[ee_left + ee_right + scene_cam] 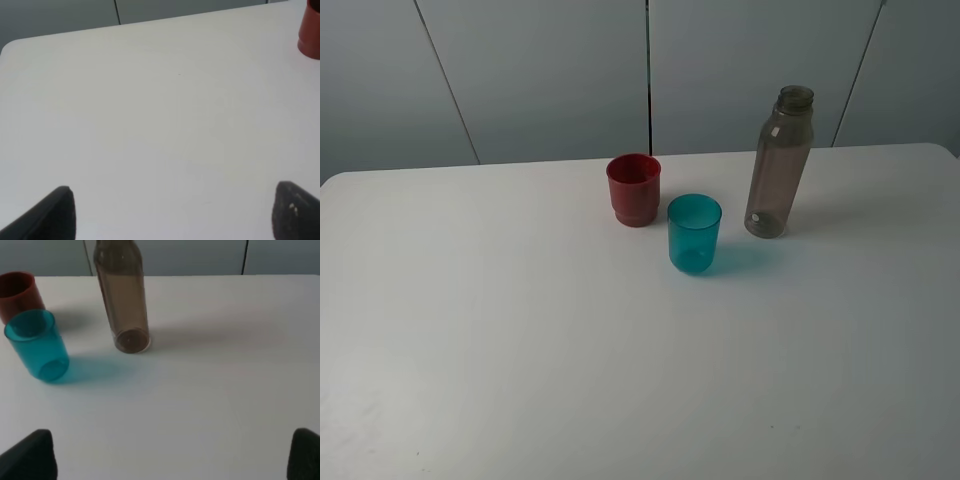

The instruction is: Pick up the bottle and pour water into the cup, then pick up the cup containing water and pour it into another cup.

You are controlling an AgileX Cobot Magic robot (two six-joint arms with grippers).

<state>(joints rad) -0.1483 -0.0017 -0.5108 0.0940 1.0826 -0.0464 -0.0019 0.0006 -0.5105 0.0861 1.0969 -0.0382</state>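
Right wrist: right claw (172,455) wide open, empty.

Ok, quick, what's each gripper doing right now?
Left gripper: open, holding nothing, over bare table.
Right gripper: open, holding nothing, short of the bottle.

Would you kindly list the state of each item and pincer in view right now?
Bottle: upright on the table, uncapped, not held.
Teal cup: upright, open end up, not held.
Red cup: upright behind the teal cup, not held.
Left pincer: open, empty, over bare table.
Right pincer: open, empty, short of the bottle.
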